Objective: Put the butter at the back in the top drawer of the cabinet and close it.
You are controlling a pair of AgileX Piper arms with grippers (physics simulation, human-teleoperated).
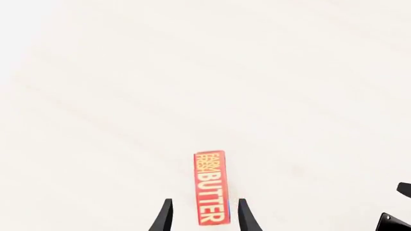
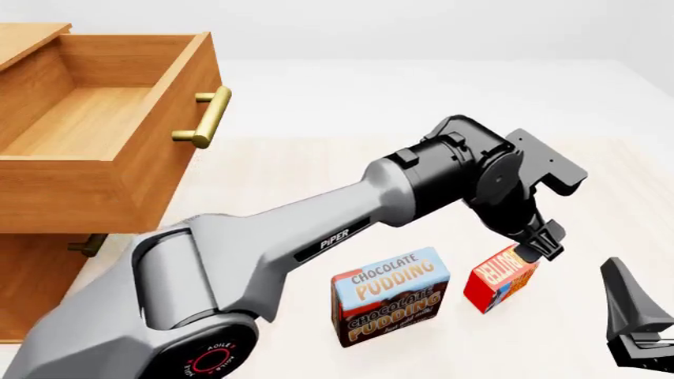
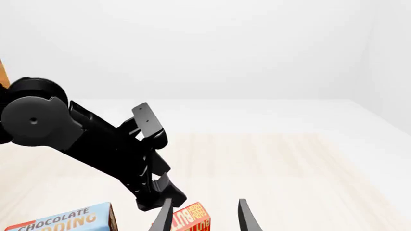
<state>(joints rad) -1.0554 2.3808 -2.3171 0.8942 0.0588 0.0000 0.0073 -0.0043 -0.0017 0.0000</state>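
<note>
Your left gripper [image 1: 204,214] hovered above the red box lettered "FARM FRESH BUTTER" [image 1: 211,187], jaws spread, on the table [image 2: 421,166] beside the "CHOCOLATE PUDDING" box [image 2: 390,296], the arm [image 2: 316,237] read "PiPER", the top drawer [image 2: 106,118] stood open, and your right gripper's [image 3: 204,216] fingers were parted.

Pudding box [image 2: 390,296] crowds the butter [image 2: 503,278]; top drawer [image 2: 100,118] gapes unobstructed.

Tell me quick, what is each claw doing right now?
Left gripper: fingers open above the butter, not yet gripping it.
Right gripper: fingers open, holding nothing.
</note>
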